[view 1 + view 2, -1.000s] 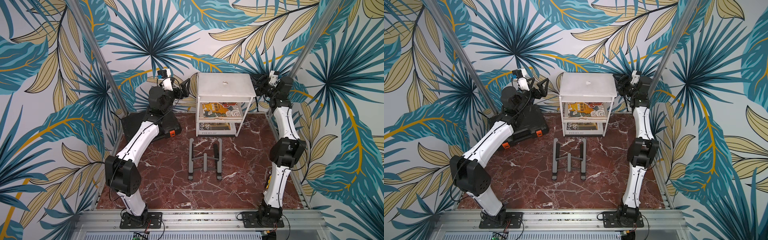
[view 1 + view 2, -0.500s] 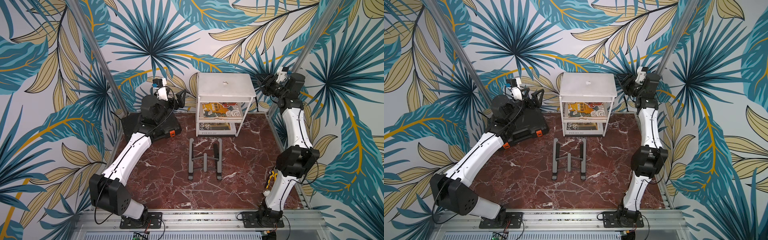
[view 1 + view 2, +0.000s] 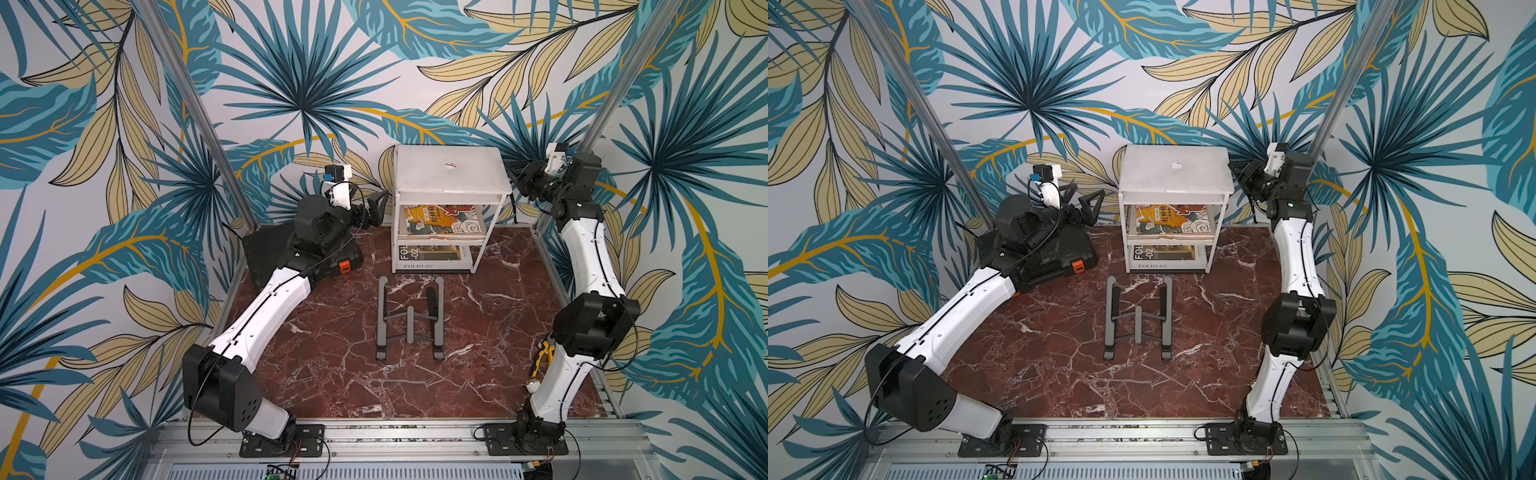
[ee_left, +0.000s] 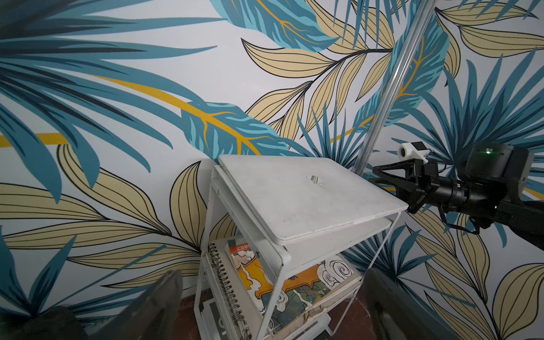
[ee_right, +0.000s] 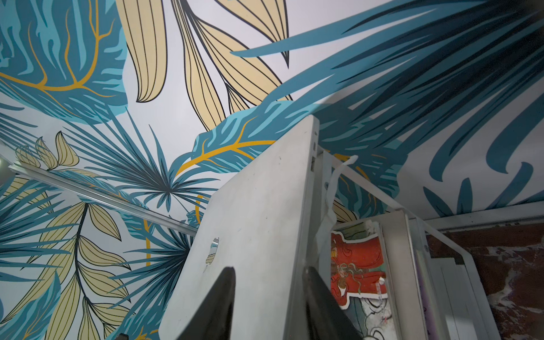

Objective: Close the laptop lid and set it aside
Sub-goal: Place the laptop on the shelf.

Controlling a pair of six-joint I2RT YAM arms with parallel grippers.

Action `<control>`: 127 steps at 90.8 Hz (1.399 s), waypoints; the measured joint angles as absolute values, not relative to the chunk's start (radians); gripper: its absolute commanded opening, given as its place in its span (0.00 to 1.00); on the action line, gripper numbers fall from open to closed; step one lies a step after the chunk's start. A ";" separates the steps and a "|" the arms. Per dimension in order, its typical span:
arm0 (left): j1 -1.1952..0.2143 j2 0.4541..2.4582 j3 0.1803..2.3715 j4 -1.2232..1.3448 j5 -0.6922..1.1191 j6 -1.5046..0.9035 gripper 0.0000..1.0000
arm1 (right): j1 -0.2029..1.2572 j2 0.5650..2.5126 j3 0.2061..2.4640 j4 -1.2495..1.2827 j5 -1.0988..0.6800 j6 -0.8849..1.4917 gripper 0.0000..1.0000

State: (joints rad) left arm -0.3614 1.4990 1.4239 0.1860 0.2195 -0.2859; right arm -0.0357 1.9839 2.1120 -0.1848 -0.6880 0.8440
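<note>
Red-brown marble tabletop (image 3: pixel 332 374) is the largest thing. At its back stands the white shelf rack (image 3: pixel 453 197), and the laptop (image 3: pixel 428 174) lies flat on top. The laptop lid (image 4: pixel 294 200) is fully down, so closing looks done, probably the setting aside too. Black case (image 3: pixel 1075 245) sits far left, grey laptop stand (image 3: pixel 409 320) empty mid-table.

Left gripper (image 3: pixel 1088 191) hangs beside the rack with jaws wide apart, empty. Right gripper (image 4: pixel 373 175) is just off the laptop's side edge, not touching, jaws part-way apart, holding nothing. Smallest is the shiny apple logo (image 4: pixel 315 179) at lid centre.

Handling, my guess: stiff thin metal, smooth and slippery, some weight, screen fragile. Pinch the side edges near mid-length, one gripper each side — never the lid alone.
</note>
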 measured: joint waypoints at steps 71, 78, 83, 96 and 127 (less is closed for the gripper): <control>-0.361 1.504 1.427 0.186 0.219 -0.276 1.00 | -0.004 1.994 2.139 -0.161 -0.695 0.845 0.26; -0.361 1.504 1.427 0.185 0.219 -0.276 1.00 | -0.004 1.995 2.139 -0.160 -0.696 0.845 0.26; -0.361 1.504 1.428 0.185 0.219 -0.276 1.00 | -0.004 1.995 2.139 -0.160 -0.696 0.845 0.27; -0.361 1.504 1.428 0.182 0.217 -0.272 1.00 | -0.004 1.995 2.141 -0.163 -0.692 0.836 0.28; -0.361 1.538 1.479 0.163 0.218 -0.256 1.00 | -0.021 1.995 2.148 -0.194 -0.696 0.834 0.35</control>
State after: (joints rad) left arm -0.3611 1.5383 1.4788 0.1631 0.2184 -0.2558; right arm -0.0208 1.9945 2.1475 -0.1936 -0.6960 0.8341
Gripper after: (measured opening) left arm 0.999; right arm 0.341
